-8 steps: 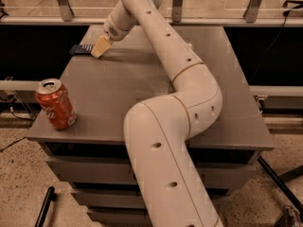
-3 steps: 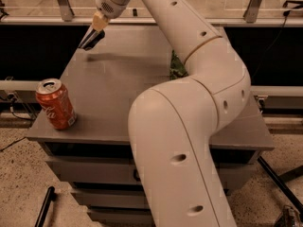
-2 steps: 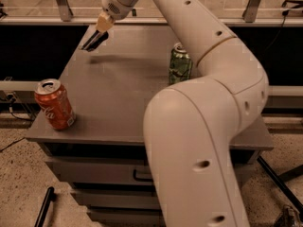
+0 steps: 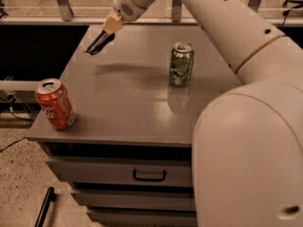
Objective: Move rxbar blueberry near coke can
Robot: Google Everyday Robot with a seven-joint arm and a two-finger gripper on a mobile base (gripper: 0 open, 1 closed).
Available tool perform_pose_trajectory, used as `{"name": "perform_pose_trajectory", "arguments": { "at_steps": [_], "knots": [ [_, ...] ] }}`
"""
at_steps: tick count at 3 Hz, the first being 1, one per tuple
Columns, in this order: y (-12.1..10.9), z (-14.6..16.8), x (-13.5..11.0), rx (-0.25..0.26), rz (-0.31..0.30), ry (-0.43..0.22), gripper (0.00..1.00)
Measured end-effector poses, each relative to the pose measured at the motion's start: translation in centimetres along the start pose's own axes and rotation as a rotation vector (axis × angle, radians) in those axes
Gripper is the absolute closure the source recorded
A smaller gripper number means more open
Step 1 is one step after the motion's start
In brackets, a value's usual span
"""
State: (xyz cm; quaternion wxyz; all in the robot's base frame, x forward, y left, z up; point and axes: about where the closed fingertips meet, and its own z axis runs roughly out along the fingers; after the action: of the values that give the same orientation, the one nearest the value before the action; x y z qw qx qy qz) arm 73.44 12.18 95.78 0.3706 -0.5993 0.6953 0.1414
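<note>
Gripper (image 4: 101, 39) clamped on bar (image 4: 97, 45), held above table's (image 4: 128, 108) far-L corner; coke (image 4: 55, 104) front-L, well apart.

The surface (image 4: 128, 103) is plain matte grey. At eight o'clock on it, the cola can (image 4: 55, 104) is red-orange with white script and a silver top. At two o'clock, the other can (image 4: 182, 64) is mottled green, also silver-topped. At eleven o'clock, the tan-wristed end effector (image 4: 100, 41) on a cream-white arm (image 4: 227, 22) pinches a dark navy snack bar (image 4: 90, 50). The drawer handle (image 4: 149, 176) is black.
</note>
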Motion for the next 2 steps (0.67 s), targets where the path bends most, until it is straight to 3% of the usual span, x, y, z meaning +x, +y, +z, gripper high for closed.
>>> {"name": "perform_pose_trajectory", "arguments": {
  "at_steps": [1,2],
  "knots": [
    [4.19,-1.0,-0.65,-0.062,-0.038,-0.029,1.0],
    [4.17,-0.98,-0.65,-0.062,-0.038,-0.029,1.0]
  ]
}}
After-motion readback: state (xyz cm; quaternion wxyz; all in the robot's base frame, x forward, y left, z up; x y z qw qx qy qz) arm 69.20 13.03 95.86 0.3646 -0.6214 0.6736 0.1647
